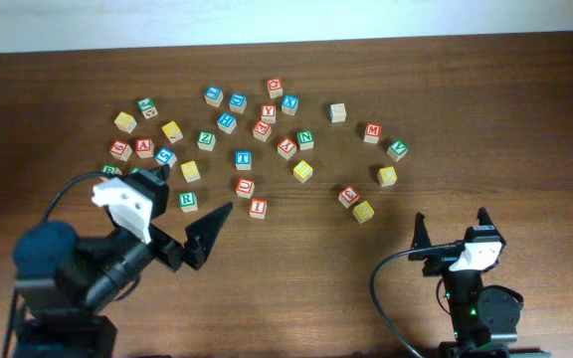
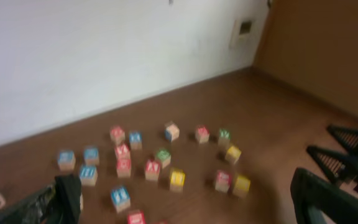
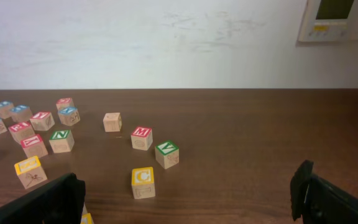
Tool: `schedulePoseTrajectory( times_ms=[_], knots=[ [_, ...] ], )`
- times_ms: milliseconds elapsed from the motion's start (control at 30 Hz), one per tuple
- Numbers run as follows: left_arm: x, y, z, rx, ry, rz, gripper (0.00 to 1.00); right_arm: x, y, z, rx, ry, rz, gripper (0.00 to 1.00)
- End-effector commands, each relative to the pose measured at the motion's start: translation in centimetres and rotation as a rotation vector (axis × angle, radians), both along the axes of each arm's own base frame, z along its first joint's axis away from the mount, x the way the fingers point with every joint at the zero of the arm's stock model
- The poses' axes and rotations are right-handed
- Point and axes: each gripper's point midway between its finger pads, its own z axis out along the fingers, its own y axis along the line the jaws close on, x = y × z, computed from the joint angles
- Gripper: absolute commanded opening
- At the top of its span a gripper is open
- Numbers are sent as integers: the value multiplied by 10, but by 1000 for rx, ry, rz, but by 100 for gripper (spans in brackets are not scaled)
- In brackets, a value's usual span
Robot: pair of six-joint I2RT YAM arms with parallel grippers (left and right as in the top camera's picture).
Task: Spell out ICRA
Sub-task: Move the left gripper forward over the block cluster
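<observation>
Wooden letter cubes lie scattered over the far half of the brown table (image 1: 525, 119). The red I cube (image 1: 258, 207) lies at the front of the cluster, and the green R cube (image 1: 187, 200) is to its left. Further left sits the red A cube (image 1: 144, 147). The yellow C cube (image 1: 387, 176) lies to the right; the right wrist view shows it (image 3: 143, 177) just ahead of the jaws. My left gripper (image 1: 193, 192) hovers open over the R cube's area, holding nothing. My right gripper (image 1: 451, 217) stands open and empty at the front right. The left wrist view is blurred, so its letters cannot be read.
Other cubes fill the cluster: a blue T (image 1: 243, 159), a green N (image 1: 305, 139), a red M (image 1: 372, 132), a green V (image 3: 166, 149) and a plain wooden one (image 1: 337, 112). A white wall (image 3: 166, 43) runs behind the table's far edge.
</observation>
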Motion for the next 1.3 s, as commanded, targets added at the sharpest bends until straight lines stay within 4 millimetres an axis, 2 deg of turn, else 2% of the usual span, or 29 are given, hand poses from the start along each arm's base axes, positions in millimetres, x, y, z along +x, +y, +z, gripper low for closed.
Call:
schedulePoseTrajectory(
  times_ms=[0, 100, 200, 367, 500, 967, 1033, 1167, 1267],
  knots=[
    [4, -6, 28, 19, 63, -59, 99, 0, -2, -3, 3, 5, -11, 99],
    [13, 2, 19, 69, 243, -16, 99, 0, -2, -3, 3, 5, -11, 98],
    [11, -14, 14, 5, 333, -128, 99, 0, -2, -3, 3, 5, -11, 98],
    [15, -16, 11, -9, 355, -138, 99, 0, -2, -3, 3, 5, -11, 98],
    [28, 5, 1, -3, 418, 34, 99, 0, -2, -3, 3, 5, -11, 98],
    [34, 9, -1, 12, 415, 62, 99, 0, -2, -3, 3, 5, -11, 98],
    [39, 9, -9, 6, 459, 64, 99, 0, -2, -3, 3, 5, -11, 98],
    [53, 9, -35, 15, 567, 57, 99, 0, -2, -3, 3, 5, -11, 98],
    [60, 18, -46, 53, 593, 111, 99, 0, -2, -3, 3, 5, -11, 98]
  ],
)
